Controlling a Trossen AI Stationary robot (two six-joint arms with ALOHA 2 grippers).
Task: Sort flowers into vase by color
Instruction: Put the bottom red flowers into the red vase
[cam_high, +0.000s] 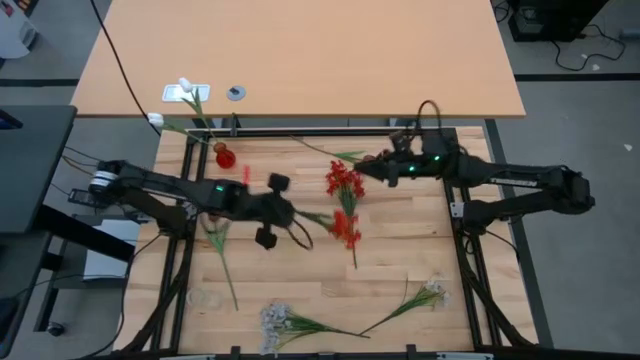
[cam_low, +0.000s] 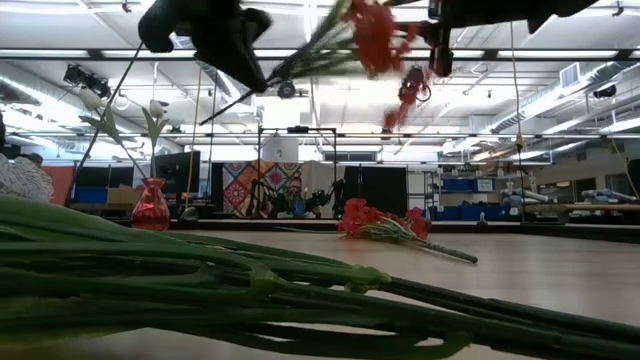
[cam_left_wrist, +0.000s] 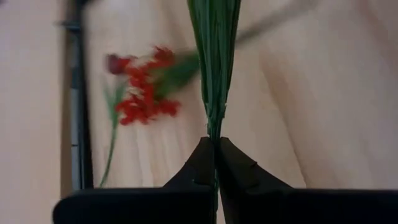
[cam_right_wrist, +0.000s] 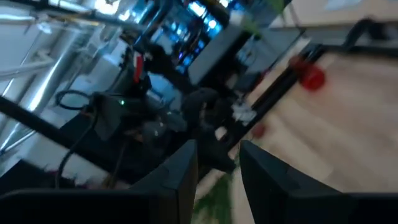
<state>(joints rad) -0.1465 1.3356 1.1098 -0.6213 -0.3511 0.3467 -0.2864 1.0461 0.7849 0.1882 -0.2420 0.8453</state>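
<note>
Desk (cam_high: 400, 270) of pale wood slats, seen from above, with both arms reaching inward over it. Left arm (cam_high: 160, 185) extends from the left edge toward the centre; right arm (cam_high: 520, 185) extends from the right edge.

Left jaws (cam_left_wrist: 214, 146) — clenched on a green stalk (cam_left_wrist: 214, 56), which runs straight out from between the fingertips in the wrist view. In the low view this stalk is held well above the desk, carrying a red bloom (cam_low: 375, 35).

Right jaws (cam_right_wrist: 217, 168) — parted, fingers apart with nothing seen between them; they sit near the desk's far right part, just beside the raised red bloom.

Red flowers (cam_high: 345, 228) lie on the desk near its centre. White sprays (cam_high: 280, 322) and (cam_high: 425, 295) lie along the near edge; a lone green stem (cam_high: 222, 260) lies at left.

Red vase (cam_high: 225, 156) stands at the far left corner, holding two white flowers (cam_high: 187, 90).
</note>
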